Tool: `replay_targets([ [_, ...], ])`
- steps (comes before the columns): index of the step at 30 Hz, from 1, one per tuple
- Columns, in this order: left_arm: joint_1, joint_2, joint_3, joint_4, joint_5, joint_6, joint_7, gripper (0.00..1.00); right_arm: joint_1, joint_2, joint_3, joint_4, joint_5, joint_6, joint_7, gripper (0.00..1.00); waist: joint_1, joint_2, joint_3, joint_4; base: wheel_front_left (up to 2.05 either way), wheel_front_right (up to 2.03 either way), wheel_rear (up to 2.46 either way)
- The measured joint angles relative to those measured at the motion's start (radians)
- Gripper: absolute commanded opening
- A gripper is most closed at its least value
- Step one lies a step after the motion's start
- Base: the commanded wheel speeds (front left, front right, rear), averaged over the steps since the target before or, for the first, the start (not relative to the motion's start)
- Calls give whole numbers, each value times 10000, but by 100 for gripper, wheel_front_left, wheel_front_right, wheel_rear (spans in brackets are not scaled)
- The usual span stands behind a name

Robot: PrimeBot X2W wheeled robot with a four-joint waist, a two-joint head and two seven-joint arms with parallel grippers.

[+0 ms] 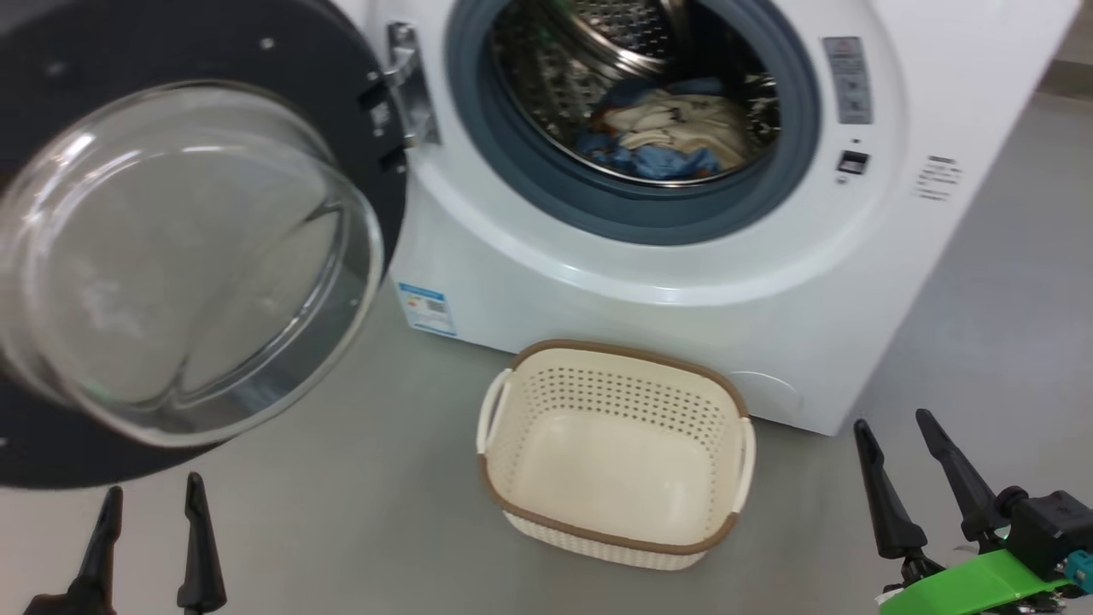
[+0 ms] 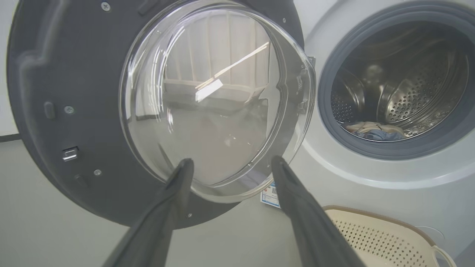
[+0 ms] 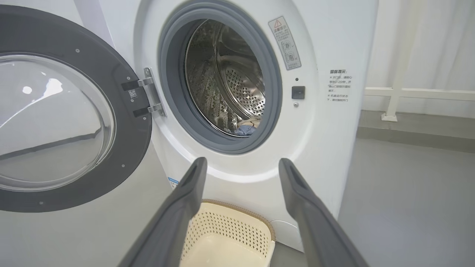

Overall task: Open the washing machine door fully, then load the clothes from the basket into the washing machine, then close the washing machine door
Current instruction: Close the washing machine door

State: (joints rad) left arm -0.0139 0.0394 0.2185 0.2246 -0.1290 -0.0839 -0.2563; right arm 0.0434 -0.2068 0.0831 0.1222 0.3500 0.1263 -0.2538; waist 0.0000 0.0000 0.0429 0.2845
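Ahead, the open door (image 1: 179,256) stands before the left fingers (image 1: 198,547), spread empty like the right fingers (image 1: 884,504).

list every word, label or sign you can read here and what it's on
Nothing here is sharp enough to quote.
Grey sticker on the washing machine front: red warning triangle, text too small.
Printed block right of it: Chinese characters, too blurred.
Blue label low on the front: too small.
Small sticker on the washing machine door: too small.
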Motion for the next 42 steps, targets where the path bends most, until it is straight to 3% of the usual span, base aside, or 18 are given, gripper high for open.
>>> replay_targets([
  [8, 15, -6, -245, -31, -259, 226, 0, 100, -185, -144, 167, 17, 0, 0, 0, 100, 0, 0, 107, 1321, 0, 0, 0],
  [18, 240, -8, -228, -205, -288, 426, 0, 100, -265, -146, 407, 48, 0, 0, 0, 100, 0, 0, 234, 2370, 0, 0, 0],
  [39, 355, -10, -249, -660, -408, 608, 0, 100, -370, -155, 412, 81, 13, 0, 0, 100, 0, 0, 367, 2393, 0, 0, 0],
  [41, 351, -12, -238, -713, -708, 566, 0, 65, -370, -155, 412, 81, 13, 0, 0, 100, 0, 0, 386, 2348, 0, 0, 0],
  [42, 345, -12, -226, -755, -826, 506, 0, 36, -370, -155, 416, 79, 13, 0, 0, 100, 0, 0, 396, 2328, 0, 0, 0],
])
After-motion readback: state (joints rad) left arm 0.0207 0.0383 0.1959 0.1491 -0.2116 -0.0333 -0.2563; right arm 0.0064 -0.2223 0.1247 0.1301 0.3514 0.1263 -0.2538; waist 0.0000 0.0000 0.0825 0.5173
